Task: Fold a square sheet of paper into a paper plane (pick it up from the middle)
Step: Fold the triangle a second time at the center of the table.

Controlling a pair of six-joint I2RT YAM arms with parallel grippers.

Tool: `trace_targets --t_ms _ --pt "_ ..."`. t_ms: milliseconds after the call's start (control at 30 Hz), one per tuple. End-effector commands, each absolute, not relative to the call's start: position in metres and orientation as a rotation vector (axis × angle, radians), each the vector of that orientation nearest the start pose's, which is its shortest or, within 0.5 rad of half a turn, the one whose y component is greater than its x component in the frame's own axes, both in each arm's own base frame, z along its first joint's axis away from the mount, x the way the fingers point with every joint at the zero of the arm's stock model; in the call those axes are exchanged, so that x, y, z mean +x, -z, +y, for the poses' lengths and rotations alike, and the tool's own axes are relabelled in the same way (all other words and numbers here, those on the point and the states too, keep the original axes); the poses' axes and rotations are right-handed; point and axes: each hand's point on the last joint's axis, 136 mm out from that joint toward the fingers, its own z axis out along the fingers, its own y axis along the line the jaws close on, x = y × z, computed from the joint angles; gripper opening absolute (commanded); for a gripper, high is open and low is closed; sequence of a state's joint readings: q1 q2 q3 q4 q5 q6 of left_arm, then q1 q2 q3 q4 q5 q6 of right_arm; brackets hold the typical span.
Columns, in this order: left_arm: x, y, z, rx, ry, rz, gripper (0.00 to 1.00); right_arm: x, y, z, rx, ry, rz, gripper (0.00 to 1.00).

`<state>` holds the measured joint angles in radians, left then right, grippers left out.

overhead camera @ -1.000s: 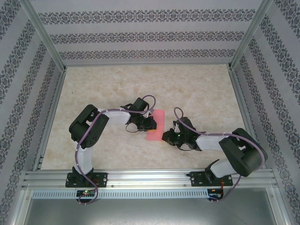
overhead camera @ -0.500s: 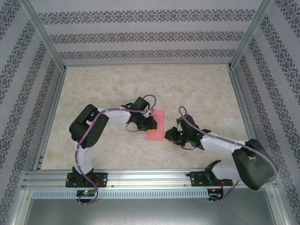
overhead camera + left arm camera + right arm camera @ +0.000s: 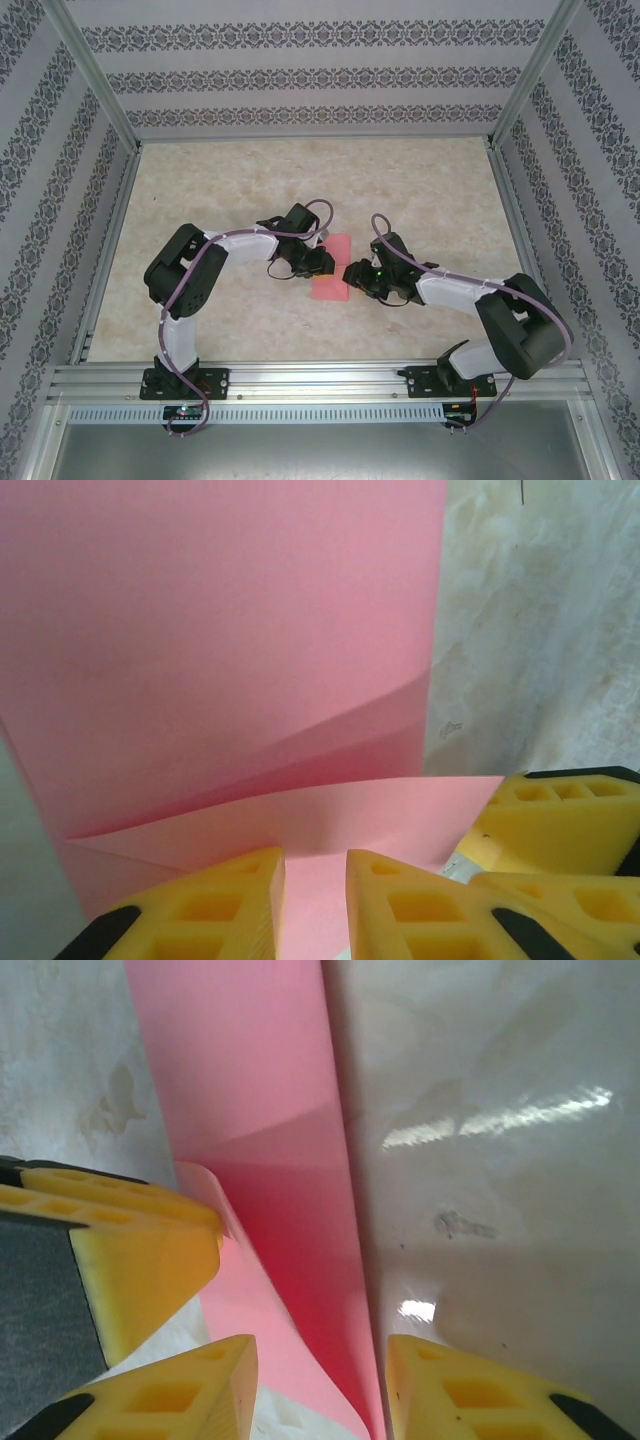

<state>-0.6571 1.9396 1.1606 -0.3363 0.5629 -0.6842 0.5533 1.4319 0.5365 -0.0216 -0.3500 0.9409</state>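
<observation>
Left end effector (image 3: 315,865): the fingers stand a narrow slot apart, wider than thin paper needs, with pink showing in the slot. I read this as loosely parted, not clamped, and I cannot confirm that either pad presses the paper. Right end effector (image 3: 320,1360): the fingers are spread noticeably wider and straddle the nearest long edge of the sheet of paper (image 3: 332,285). Nothing is pinched there, and I cannot tell whether the pads touch. The two end effectors sit almost tip to tip about midway along the sheet, one from each side, and each wrist view catches the other's yellow finger just beside its own. Between them a flap (image 3: 300,815) curls up off the layer below, and a diagonal crease shows further along. My judgement is that they face each other so one can steady the sheet while the other works the flap along that crease; with both parted, neither is committed. The sheet is a narrow creased strip lying on the bench (image 3: 430,190) near its middle, between the arms.
</observation>
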Motion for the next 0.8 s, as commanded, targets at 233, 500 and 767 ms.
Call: trace_targets --t_ms 233,500,767 --pt "0.294 -0.042 -0.331 0.190 1.026 2.910 0.25 0.271 -0.037 0.226 0.329 -0.993 2.662 0.39" --pt "0.293 -0.032 -0.329 0.181 1.010 2.931 0.24 0.274 -0.034 0.234 0.303 -1.043 2.663 0.37" --pt "0.291 -0.027 -0.328 0.180 1.007 2.944 0.24 0.271 -0.029 0.232 0.317 -1.046 2.669 0.36"
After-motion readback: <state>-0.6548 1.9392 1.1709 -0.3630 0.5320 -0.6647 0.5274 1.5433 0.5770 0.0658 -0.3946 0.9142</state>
